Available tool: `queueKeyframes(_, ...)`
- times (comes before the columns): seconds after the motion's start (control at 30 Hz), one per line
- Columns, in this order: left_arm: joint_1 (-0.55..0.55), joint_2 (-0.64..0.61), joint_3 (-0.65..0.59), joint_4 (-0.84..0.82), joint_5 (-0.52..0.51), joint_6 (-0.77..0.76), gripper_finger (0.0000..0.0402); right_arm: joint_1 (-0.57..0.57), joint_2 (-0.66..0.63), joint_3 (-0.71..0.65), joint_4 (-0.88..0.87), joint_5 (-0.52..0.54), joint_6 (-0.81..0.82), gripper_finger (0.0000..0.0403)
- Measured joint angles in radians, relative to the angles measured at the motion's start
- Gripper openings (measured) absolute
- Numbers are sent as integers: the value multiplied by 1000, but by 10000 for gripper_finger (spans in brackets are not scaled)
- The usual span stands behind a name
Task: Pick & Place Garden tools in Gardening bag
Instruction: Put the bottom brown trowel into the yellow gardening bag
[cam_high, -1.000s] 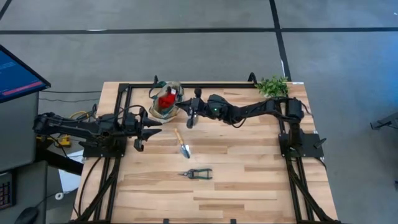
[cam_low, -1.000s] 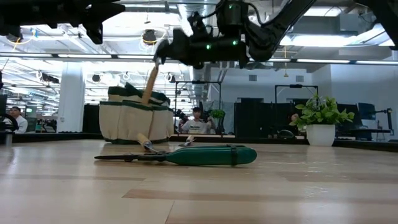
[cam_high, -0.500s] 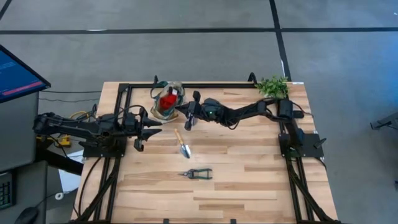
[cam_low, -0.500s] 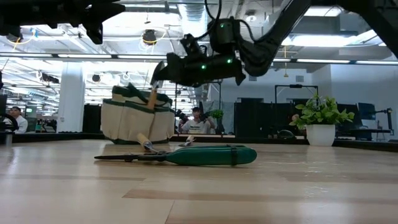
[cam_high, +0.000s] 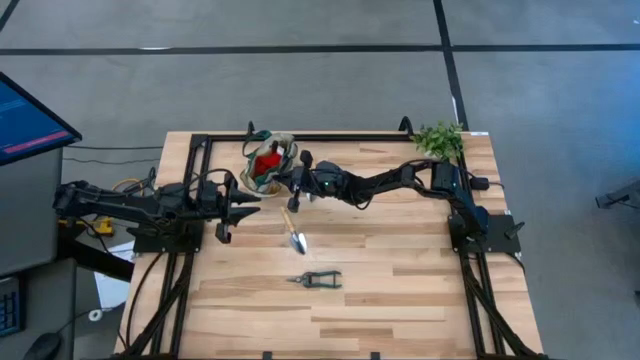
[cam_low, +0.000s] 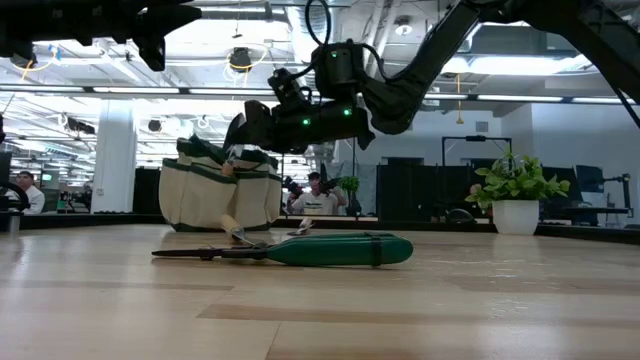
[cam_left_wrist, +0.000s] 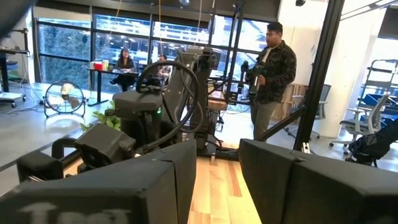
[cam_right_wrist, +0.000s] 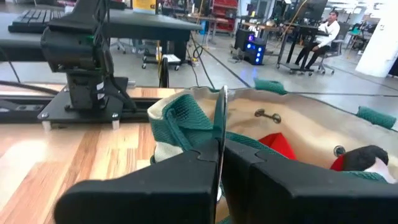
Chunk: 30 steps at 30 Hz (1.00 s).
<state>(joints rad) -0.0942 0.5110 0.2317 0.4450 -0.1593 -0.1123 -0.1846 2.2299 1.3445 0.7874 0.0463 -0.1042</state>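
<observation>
High view: right gripper (cam_high: 293, 189) sits at the gardening bag (cam_high: 262, 163) rim, fingers pinched on a trowel blade (cam_right_wrist: 219, 134). Red glove (cam_high: 267, 162) already inside. Second trowel (cam_high: 293, 232) and pruning shears (cam_high: 316, 279) left on the table (cam_high: 400, 290). Left gripper (cam_high: 240, 210) idles at left, parted, empty.

Open workshop hall: grey floor (cam_high: 300, 90) crossed by dark lines, wooden table (cam_high: 400, 290), tall windows (cam_left_wrist: 68, 43), ceiling strip lights (cam_low: 90, 90), floor fan (cam_left_wrist: 62, 99), office chair (cam_left_wrist: 359, 127), seated and standing people beyond.
</observation>
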Motion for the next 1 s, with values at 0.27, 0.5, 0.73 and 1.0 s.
queueKeyframes(0.27,0,0,0,0,0,0,108,14,-3,41,-128,-23,-104,0)
queueKeyframes(0.5,0,0,0,0,0,0,108,60,1,36,-70,114,-217,0)
queueKeyframes(0.73,0,0,0,-1,0,0,108,38,1,37,-88,111,-115,0)
queueKeyframes(1.0,0,0,0,-2,0,0,108,32,0,39,-106,112,-107,2)
